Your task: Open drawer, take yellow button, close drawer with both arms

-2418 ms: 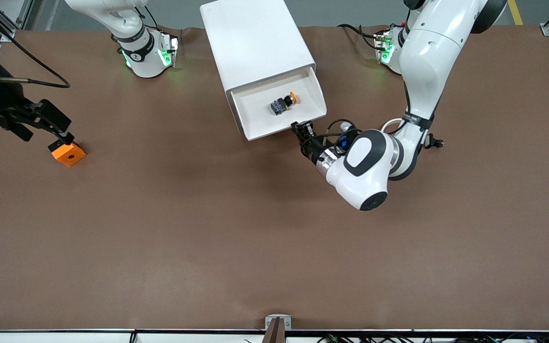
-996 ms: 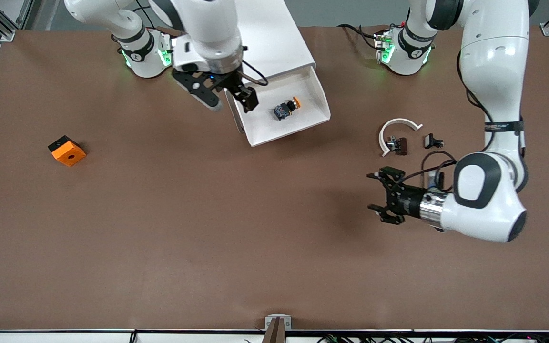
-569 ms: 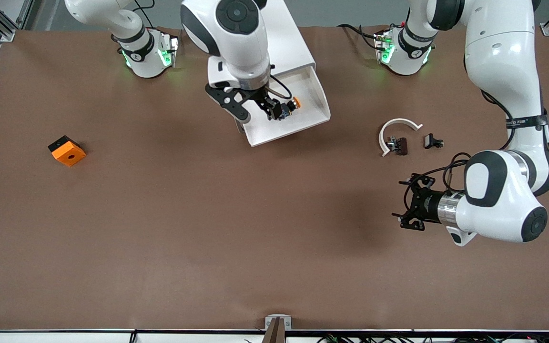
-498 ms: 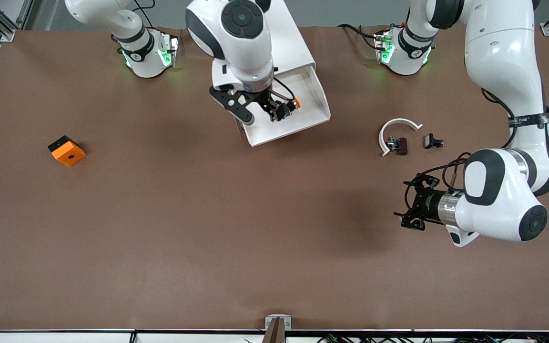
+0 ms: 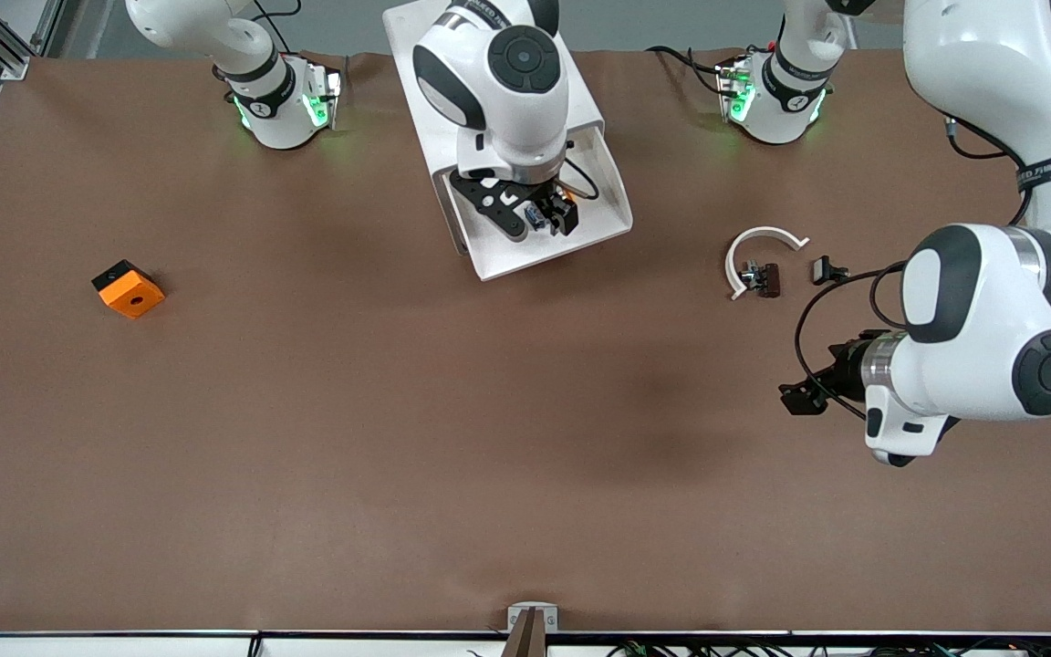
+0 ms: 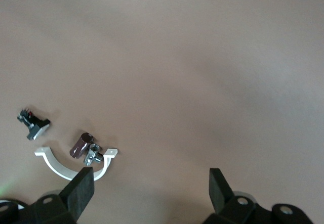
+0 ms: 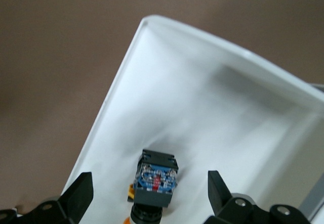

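Toward the right arm's end of the bench (image 5: pixel 306 438) an orange block (image 5: pixel 129 289) lies alone, well apart from the work and no part of it. At the middle, the drawer (image 5: pixel 598 228) stands pulled out of the white cabinet (image 5: pixel 416 55), its tray bared from above, which is what lets an arm come down into it. The button (image 7: pixel 156 179) lies on the drawer's floor, and the right end effector (image 5: pixel 539 214) hangs over it with its fingers (image 7: pixel 78 193) spread wide to either side of the button, touching nothing and grasping nothing; the pickup is not yet made. Toward the left arm's end, a white arc (image 5: pixel 761 248) and small black clips (image 5: pixel 828 270) lie loose. The left end effector (image 5: pixel 808 392) waits over bare bench nearer the front camera than these, released and empty, well apart from the drawer, probably to leave the right arm room.
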